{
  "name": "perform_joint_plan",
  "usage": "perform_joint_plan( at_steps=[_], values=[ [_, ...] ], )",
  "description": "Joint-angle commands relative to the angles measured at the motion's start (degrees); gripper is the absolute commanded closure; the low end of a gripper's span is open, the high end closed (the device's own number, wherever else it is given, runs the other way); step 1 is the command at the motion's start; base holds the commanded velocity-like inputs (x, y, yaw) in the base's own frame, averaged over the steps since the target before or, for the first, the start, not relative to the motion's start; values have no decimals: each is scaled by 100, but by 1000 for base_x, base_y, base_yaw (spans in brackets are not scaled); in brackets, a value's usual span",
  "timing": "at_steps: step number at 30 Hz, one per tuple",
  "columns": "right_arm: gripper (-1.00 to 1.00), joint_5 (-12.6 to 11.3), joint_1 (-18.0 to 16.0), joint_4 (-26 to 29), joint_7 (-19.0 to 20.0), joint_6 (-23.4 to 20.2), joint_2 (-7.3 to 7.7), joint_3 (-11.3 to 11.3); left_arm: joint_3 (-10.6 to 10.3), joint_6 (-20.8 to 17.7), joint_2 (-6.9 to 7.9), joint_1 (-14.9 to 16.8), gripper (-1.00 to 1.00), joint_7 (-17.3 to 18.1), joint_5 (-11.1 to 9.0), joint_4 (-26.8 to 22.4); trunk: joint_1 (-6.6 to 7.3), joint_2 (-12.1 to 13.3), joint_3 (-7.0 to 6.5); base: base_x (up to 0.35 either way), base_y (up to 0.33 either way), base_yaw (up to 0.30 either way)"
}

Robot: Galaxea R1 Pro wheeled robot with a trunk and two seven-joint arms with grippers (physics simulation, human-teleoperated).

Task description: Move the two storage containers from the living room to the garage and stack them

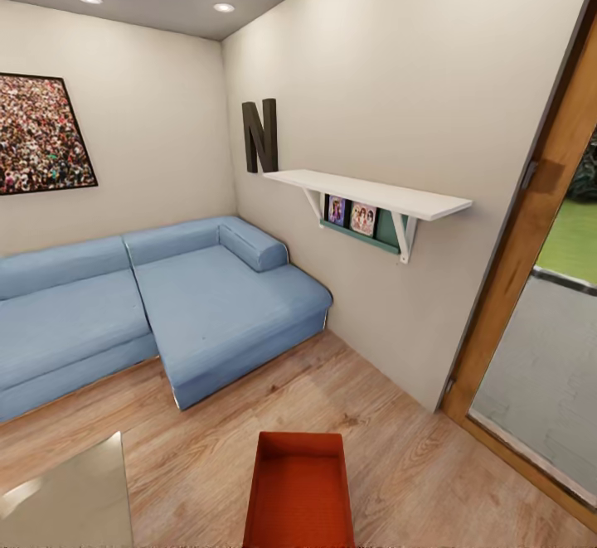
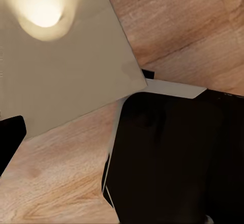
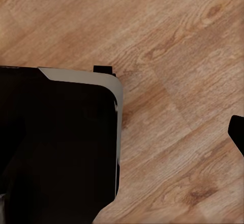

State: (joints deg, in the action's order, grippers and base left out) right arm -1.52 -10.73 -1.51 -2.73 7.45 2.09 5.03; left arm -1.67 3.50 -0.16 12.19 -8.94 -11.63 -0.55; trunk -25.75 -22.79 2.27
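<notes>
One orange-red storage container (image 1: pixel 298 494) lies lengthwise at the bottom centre of the head view, over the living room's light wood plank floor (image 1: pixel 398 432). It is open-topped and nothing is inside. In the left wrist view my left gripper (image 2: pixel 122 137) shows one dark fingertip (image 2: pixel 10 137) at the picture's edge, with nothing between the jaws. My right gripper (image 3: pixel 122 132) likewise shows one dark fingertip (image 3: pixel 238 132) at the edge and holds nothing. Both grippers hang over the planks beside my black base (image 3: pixel 56 148).
A blue corner sofa (image 1: pixel 166 307) fills the far left. A glass table top (image 1: pixel 66 498) stands at the near left, its corner (image 2: pixel 66 56) beside my base. A white wall shelf (image 1: pixel 373 196) juts from the right wall. A wood-framed glass door (image 1: pixel 539 299) is at the right.
</notes>
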Motion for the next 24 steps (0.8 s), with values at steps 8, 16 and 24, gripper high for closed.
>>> perform_joint_plan(
  at_steps=[8,16,24],
  values=[
    [-100,-15,-8,-16,-17,37,-3,44,-32,-20,157,5,-100,-10,-9,-1161,-3,-13,86,0,0,0],
    [-100,-14,-8,-16,-17,37,0,50,-27,-897,230,39,-100,15,76,-2910,-3,-13,159,0,0,0],
    [-100,-15,-8,-16,-17,30,2,62,-26,-1548,220,383,-100,54,300,-3235,-3,-13,231,0,0,0]
  ],
)
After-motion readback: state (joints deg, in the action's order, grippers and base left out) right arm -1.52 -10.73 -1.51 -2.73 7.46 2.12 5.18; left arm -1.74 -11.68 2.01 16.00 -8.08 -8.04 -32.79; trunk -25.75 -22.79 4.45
